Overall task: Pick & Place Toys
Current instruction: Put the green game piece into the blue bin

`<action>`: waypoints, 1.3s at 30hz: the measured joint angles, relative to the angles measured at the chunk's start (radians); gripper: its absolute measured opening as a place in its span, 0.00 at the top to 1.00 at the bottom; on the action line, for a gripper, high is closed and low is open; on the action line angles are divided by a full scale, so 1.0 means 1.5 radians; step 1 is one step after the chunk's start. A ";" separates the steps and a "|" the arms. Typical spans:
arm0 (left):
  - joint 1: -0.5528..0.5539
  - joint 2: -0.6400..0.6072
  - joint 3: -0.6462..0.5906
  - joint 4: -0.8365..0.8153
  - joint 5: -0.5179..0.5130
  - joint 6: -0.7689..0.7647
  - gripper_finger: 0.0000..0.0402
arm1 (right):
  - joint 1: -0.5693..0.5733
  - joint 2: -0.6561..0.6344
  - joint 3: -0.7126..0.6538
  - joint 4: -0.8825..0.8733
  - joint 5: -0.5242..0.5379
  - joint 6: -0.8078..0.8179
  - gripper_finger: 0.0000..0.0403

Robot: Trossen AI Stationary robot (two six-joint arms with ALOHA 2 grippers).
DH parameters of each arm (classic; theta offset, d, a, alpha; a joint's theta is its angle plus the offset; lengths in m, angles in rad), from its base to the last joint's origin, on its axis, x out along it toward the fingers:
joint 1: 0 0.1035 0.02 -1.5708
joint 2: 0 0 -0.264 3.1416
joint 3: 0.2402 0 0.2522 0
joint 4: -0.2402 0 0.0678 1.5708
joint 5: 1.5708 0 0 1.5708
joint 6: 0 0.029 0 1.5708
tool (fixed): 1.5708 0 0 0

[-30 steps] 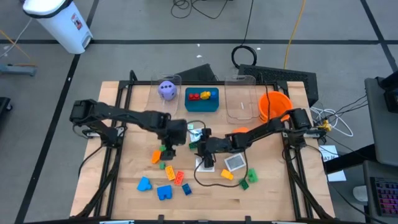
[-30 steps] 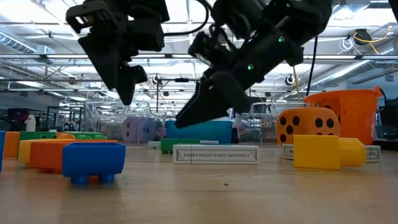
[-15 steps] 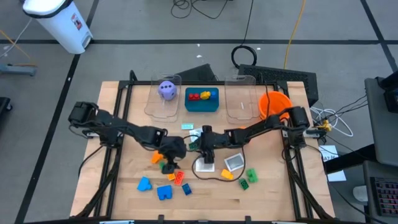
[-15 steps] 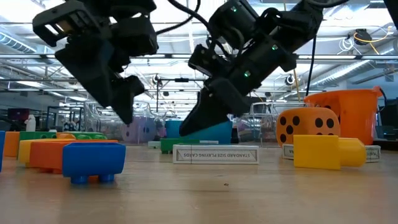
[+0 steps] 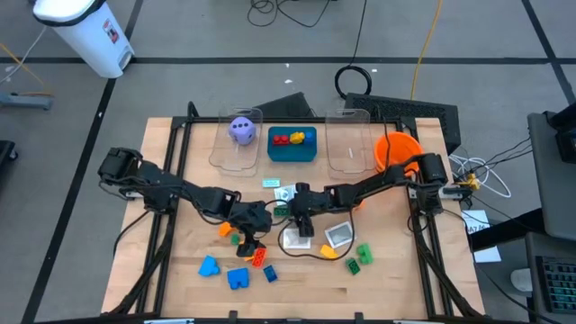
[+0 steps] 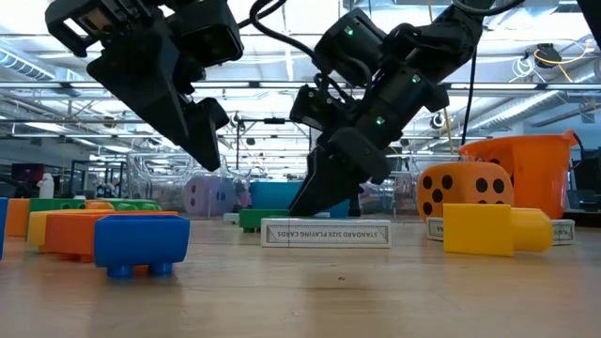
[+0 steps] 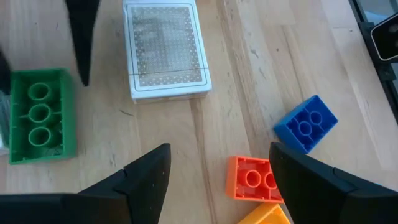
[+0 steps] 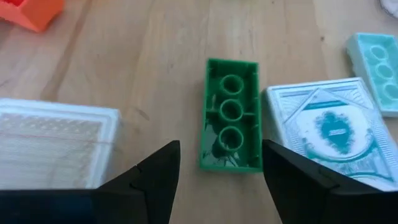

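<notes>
A green three-stud brick [image 8: 231, 115] lies flat on the table between a white card box [image 8: 56, 143] and a teal-printed card deck [image 8: 329, 130]. My right gripper [image 8: 221, 177] stands open just above and short of this brick, slanting down toward the table's left [image 6: 315, 192]. My left gripper [image 7: 221, 180] is open over the toys at mid-table [image 5: 254, 236], with an orange brick [image 7: 252, 180] below its fingers and a blue brick [image 7: 306, 122] beside it. A purple die [image 5: 241, 129] sits in a clear bin.
The teal tray [image 5: 292, 155] at the back holds a red and a yellow brick, between two clear bins [image 5: 346, 157]. An orange bowl [image 5: 396, 153] stands at the far right. Blue bricks [image 5: 238, 277], a yellow brick [image 5: 328, 253], green bricks [image 5: 363, 252] and a second card box [image 5: 340, 236] lie nearby.
My left gripper has swung toward the table's near edge and sunk, tipping to point less steeply down over the orange and blue bricks. My right gripper has dropped a little toward the green brick. No toy has moved.
</notes>
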 joint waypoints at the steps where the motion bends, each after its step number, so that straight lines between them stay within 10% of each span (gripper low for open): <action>1: 0.000 0.000 0.000 0.000 0.000 -0.002 0.31 | 0.002 0.000 0.000 0.001 0.000 0.000 0.48; 39: 0.004 0.000 0.000 0.002 -0.035 -0.024 0.31 | -0.008 0.000 0.000 0.015 0.003 0.018 0.59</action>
